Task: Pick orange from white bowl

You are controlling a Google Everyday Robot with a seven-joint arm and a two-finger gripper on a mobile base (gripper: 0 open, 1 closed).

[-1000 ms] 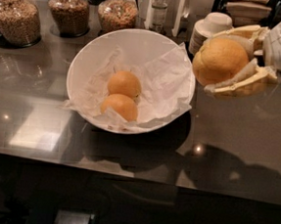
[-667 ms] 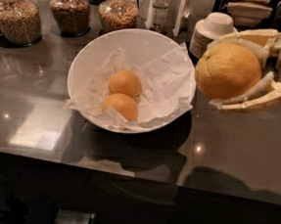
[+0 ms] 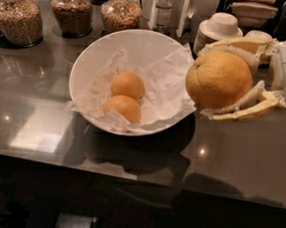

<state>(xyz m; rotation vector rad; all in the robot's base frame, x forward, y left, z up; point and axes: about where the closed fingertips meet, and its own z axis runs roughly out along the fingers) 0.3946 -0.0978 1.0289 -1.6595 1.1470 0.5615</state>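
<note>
My gripper (image 3: 225, 78) is at the right, raised above the counter and just right of the white bowl (image 3: 95, 57). Its pale fingers (image 3: 239, 99) are shut on an orange (image 3: 219, 79), which looks large. The wide glossy bowl stands on the counter, lined with crumpled white paper (image 3: 169, 76). Two more oranges lie in it, one behind (image 3: 127, 84) and one in front (image 3: 123, 108), touching each other.
Three glass jars of grains (image 3: 71, 10) stand along the back left. A bottle (image 3: 163, 8) and stacked small white bowls (image 3: 218, 27) stand at the back right. The dark glossy counter (image 3: 34, 101) ends at a front edge below the bowl.
The gripper has moved the orange towards the camera, so it looks larger. The bowl and the two oranges in it have not moved.
</note>
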